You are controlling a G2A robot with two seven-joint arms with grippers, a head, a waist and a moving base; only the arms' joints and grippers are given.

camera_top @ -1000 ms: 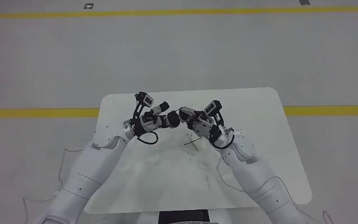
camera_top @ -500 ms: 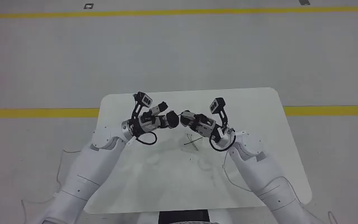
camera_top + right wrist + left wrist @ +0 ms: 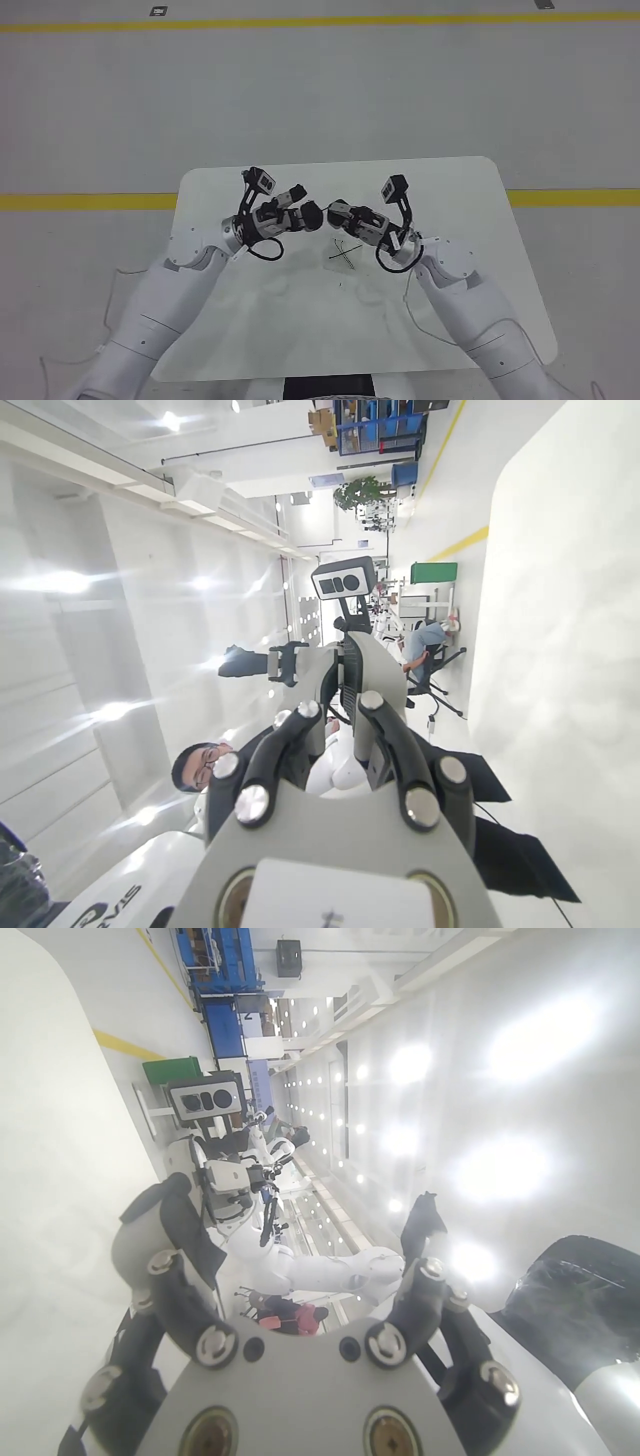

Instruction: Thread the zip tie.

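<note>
Nearest the robot on the white table (image 3: 470,300), thin dark zip ties (image 3: 345,252) lie crossed on the surface, apart from both grippers. Just beyond them the two arms meet above the table's middle, almost tip to tip. The left gripper (image 3: 297,1198) has its fingers spread wide. Facing it, the right gripper (image 3: 345,650) has its fingers drawn together. In the left wrist view a thin dark strip (image 3: 266,1223) hangs at the right gripper, too slight to tell whether it is pinched. Past the table's far edge a yellow floor line (image 3: 300,20) runs across. Far back in the room stand a green bin (image 3: 434,572) and a blue bin (image 3: 405,475), their contents hidden.
</note>
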